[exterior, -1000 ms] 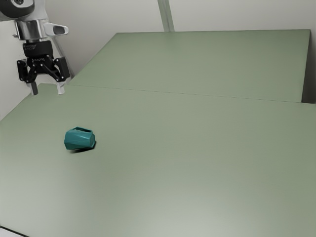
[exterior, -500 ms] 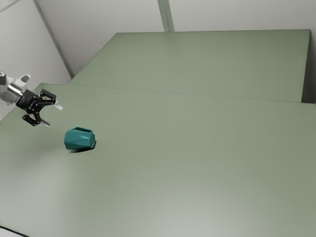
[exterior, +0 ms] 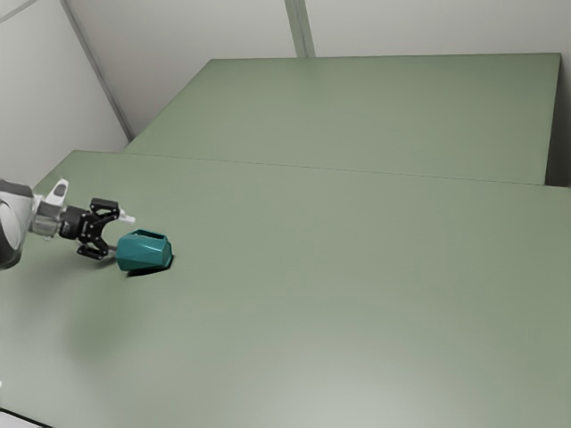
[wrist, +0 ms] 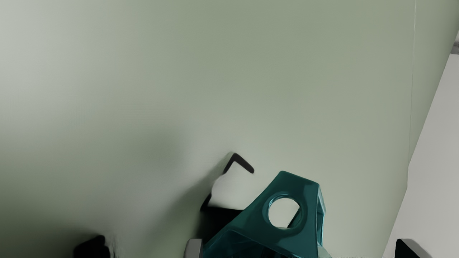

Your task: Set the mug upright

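The teal mug [exterior: 144, 254] lies on its side on the green table, toward the exterior view's left. My gripper [exterior: 121, 236] is open at the mug's near end, with the hand tilted almost level and pointing toward the exterior view's right. One fingertip stands above the mug's end and the other is low beside it. In the wrist view, the gripper [wrist: 298, 248] has its fingertips wide apart, and the mug [wrist: 251, 218] shows between them, closer to one; its angular part with a round hole faces the camera. Whether a finger touches it, I cannot tell.
The green tabletop [exterior: 339, 276] stretches toward the exterior view's right, crossed by a thin seam. Pale walls [exterior: 428, 25] stand behind it. Dark shadows of the mug and hand fall on the table.
The gripper has come down from the exterior view's upper left to the mug, and the hand has swung from pointing down to nearly level. The mug has not moved.
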